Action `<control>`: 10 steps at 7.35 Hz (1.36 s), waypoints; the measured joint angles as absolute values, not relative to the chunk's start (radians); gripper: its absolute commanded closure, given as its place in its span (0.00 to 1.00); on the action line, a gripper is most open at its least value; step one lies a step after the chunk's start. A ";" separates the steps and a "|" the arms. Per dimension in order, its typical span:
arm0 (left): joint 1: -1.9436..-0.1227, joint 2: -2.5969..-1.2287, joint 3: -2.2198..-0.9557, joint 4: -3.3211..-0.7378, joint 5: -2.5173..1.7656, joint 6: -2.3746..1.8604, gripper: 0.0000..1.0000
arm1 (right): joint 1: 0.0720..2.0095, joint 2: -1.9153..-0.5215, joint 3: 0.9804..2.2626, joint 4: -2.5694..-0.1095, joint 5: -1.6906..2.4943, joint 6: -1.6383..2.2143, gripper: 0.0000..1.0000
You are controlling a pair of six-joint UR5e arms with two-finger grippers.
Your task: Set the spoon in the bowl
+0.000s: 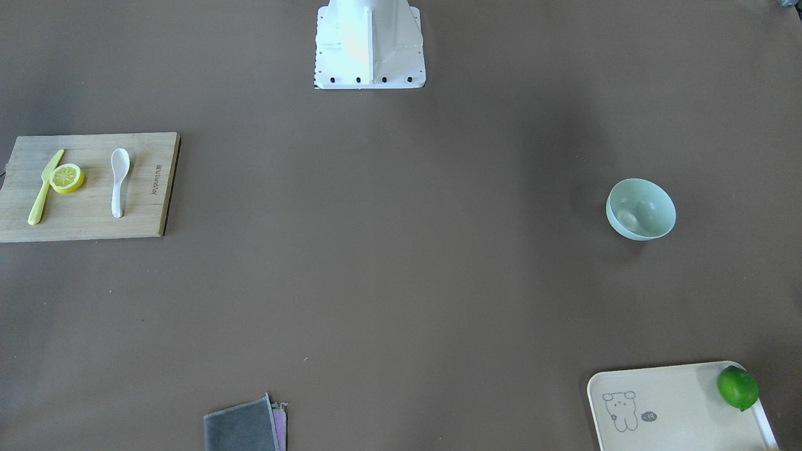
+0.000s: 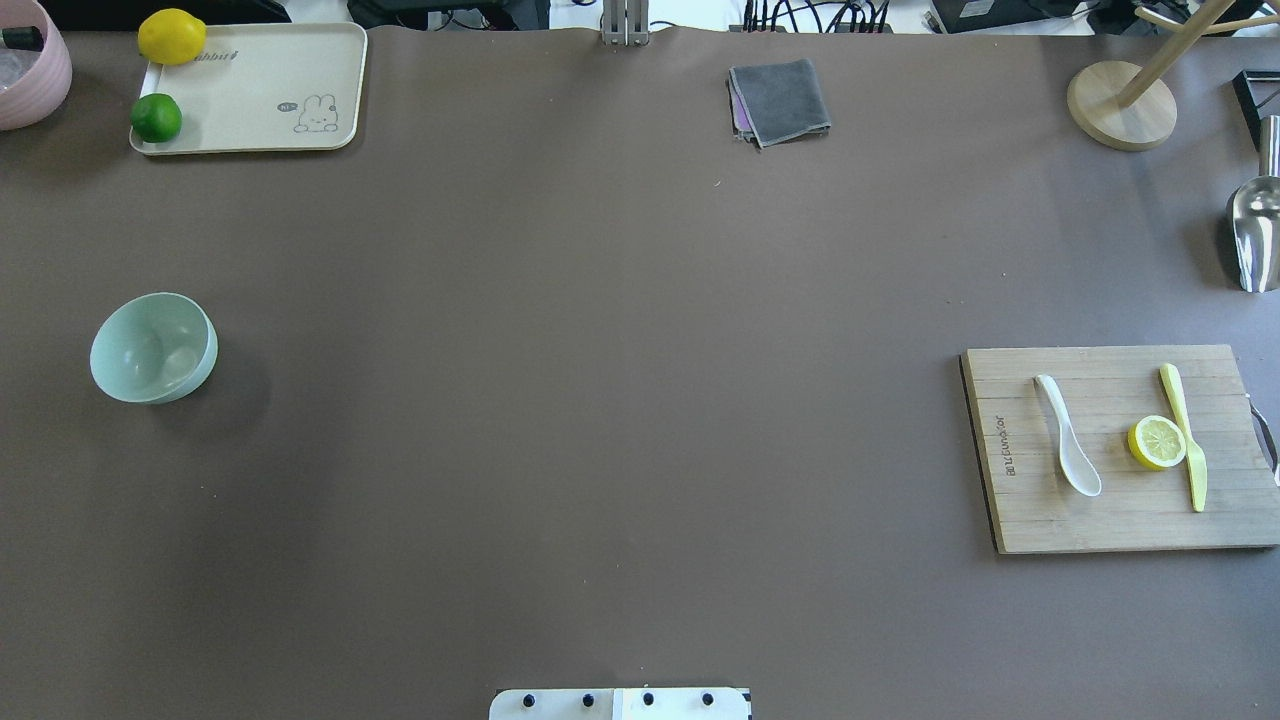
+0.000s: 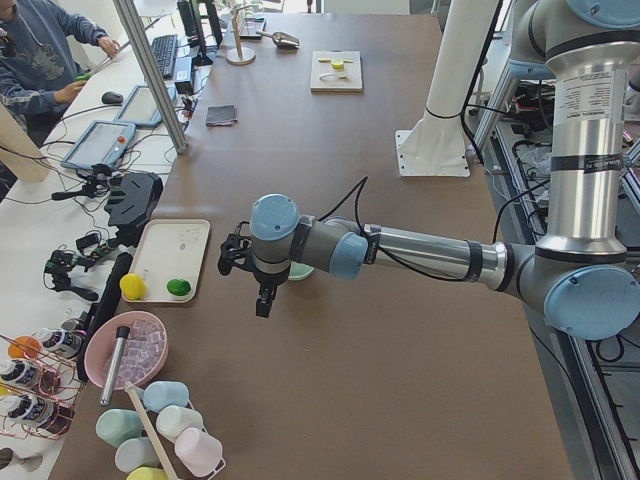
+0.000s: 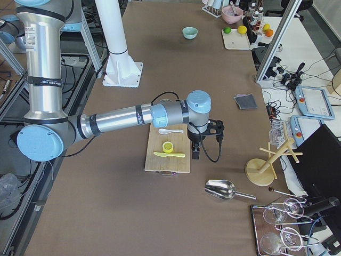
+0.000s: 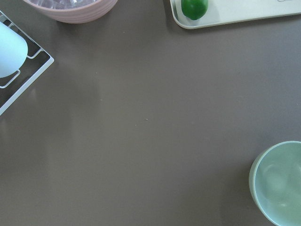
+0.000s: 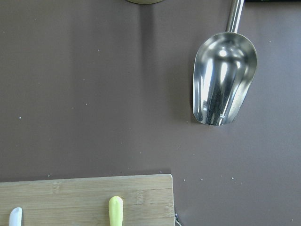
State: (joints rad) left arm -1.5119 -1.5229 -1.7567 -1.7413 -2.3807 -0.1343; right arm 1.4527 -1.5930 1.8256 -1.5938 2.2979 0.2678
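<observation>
The white spoon (image 2: 1068, 448) lies on a wooden cutting board (image 2: 1120, 520) at the table's right, also seen from the front (image 1: 118, 180); its handle tip shows in the right wrist view (image 6: 15, 216). The mint-green bowl (image 2: 153, 347) stands upright at the table's left, also in the left wrist view (image 5: 280, 181). My left gripper (image 3: 262, 300) hangs high over the table near the bowl. My right gripper (image 4: 195, 154) hangs above the board's edge beside the spoon (image 4: 170, 130). Both show only in side views, so I cannot tell whether they are open or shut.
A yellow-green knife (image 2: 1185, 435) and a lemon slice (image 2: 1157, 442) share the board. A cream tray (image 2: 250, 90) with a lime (image 2: 156, 117) and a lemon (image 2: 171, 36) sits far left. A grey cloth (image 2: 780, 100), a metal scoop (image 2: 1255, 230) and a wooden stand (image 2: 1120, 105) lie at the far side.
</observation>
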 measured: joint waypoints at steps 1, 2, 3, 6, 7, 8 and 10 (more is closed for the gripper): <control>-1.512 -1.523 -1.757 -1.741 -2.381 -0.135 0.02 | 1.453 -1.593 1.825 -1.594 2.298 0.267 0.00; -1.512 -1.523 -1.759 -1.740 -2.380 -0.135 0.02 | 1.453 -1.592 1.824 -1.593 2.298 0.267 0.00; -1.514 -1.523 -1.764 -1.740 -2.380 -0.135 0.02 | 1.453 -1.592 1.824 -1.593 2.298 0.267 0.00; -1.514 -1.497 -1.777 -1.743 -2.371 -0.134 0.02 | 1.453 -1.593 1.825 -1.594 2.304 0.269 0.00; -1.513 -1.492 -1.772 -1.747 -2.372 -0.133 0.02 | 1.453 -1.595 1.825 -1.594 2.305 0.271 0.00; -1.511 -1.489 -1.766 -1.753 -2.376 -0.134 0.02 | 1.452 -1.597 1.826 -1.594 2.305 0.274 0.00; -1.510 -1.488 -1.768 -1.757 -2.388 -0.141 0.02 | 1.449 -1.599 1.829 -1.593 2.315 0.274 0.00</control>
